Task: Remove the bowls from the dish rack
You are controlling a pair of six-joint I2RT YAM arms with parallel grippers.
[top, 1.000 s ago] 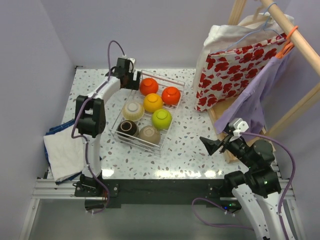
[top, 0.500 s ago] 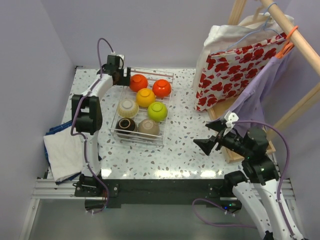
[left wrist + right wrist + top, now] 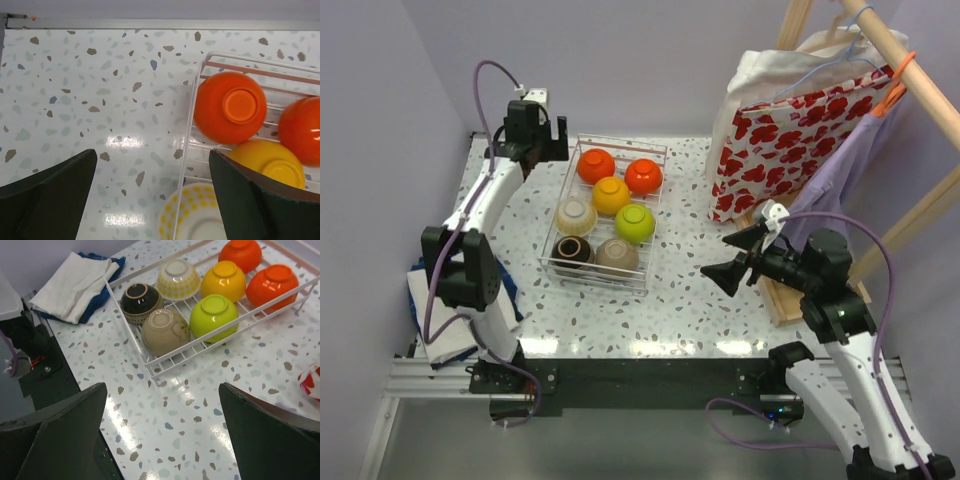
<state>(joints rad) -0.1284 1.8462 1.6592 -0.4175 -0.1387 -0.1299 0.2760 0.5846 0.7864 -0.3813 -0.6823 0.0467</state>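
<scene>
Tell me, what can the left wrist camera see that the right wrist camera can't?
Only the left wrist view shows the table's back left corner by the wall. Only the right wrist view shows the green bowl, brown bowl, tan bowl and the white towel on a blue cloth. Both show the dish rack, two orange bowls, the yellow bowl and the spotty cream bowl.

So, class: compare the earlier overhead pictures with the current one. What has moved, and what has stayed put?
The left claw drew back leftwards from the far-left corner of the white wire dish rack. The rack swung from skewed to square. The right claw edged left towards it. Nothing was grasped: both claws are open, and all seven small round bowls are still inside.
</scene>
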